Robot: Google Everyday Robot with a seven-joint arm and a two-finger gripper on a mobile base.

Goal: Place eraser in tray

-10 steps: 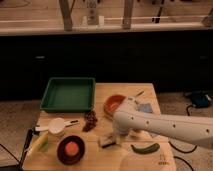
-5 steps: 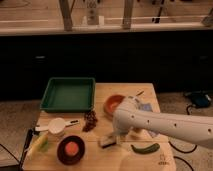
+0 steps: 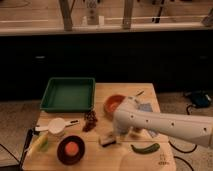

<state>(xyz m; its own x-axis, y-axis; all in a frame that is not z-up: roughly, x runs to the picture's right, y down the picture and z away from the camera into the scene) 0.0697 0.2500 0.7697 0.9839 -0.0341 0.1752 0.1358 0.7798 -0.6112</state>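
Eraser (image 3: 108, 140) here is the small flat rectangular block, pale cream top over a dark base. It's lying on the light wooden worktop (image 3: 116, 161) near the front edge, so not in the tray yet. The tool (image 3: 116, 133) on the end of the white robot arm (image 3: 160, 125) is down low at the eraser's right end, touching it or as good as. The arm's bulk covers it though, so I honestly can't tell if it's clenched on the block or released. Working outward: a dark green chili-like pepper (image 3: 145, 148) lies just to the right, and a folded blue-grey cloth (image 3: 146, 107) peeks out behind the arm. The round orange bowl (image 3: 112, 102) is just behind, with a dark bunch of what might be grapes (image 3: 90, 120) to the left. Further left are a white measuring cup (image 3: 56, 125) and a dark round plate (image 3: 59, 151) with something orange on it. The large shallow green plastic tray (image 3: 67, 94) sits at the back left, well apart from the eraser. My read: this is the grasp step. Next it needs a firm hold, a lift clear of the grapes and cup, then a carry back-left over the tray's rim. Compared with half a second ago, arm and eraser are in the same spots; whether the jaws have moved I can't tell.
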